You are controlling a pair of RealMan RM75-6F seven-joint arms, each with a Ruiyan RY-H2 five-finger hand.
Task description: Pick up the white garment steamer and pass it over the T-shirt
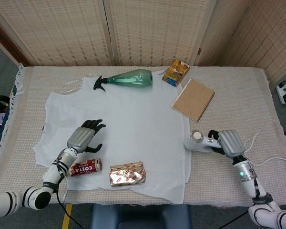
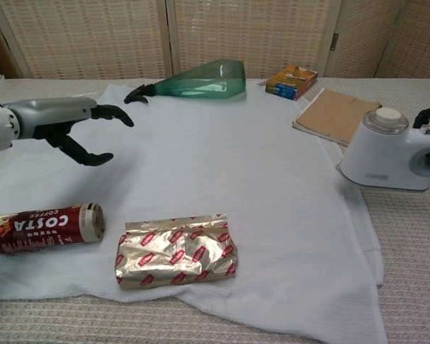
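Right hand: the right hand [image 1: 230, 143] is wrapping closed around the handle of the steamer [image 1: 200, 141], which is held in the air at the right edge of the T-shirt [image 1: 128, 124], just off the cloth.
Left hand: the left hand [image 1: 82, 137] is hovering over the T-shirt's left part with fingers spread, holding nothing.
Cord risk: the cord [image 1: 271, 160] is trailing right of the steamer; a long sweep left could pull it taut.
Snag risk: the steamer's base could catch the T-shirt's hem and bunch it.
Clutter: the foil pack [image 1: 127, 173] and coffee can [image 1: 86, 167] are lying on the T-shirt's near part; the notebook [image 1: 194, 99] is sitting just beyond the steamer.
Open room: the T-shirt's middle is lying bare, up to the green spray bottle [image 1: 128, 78].
Bench edge: the bench [image 1: 238, 90] edge is running near, past the steamer.
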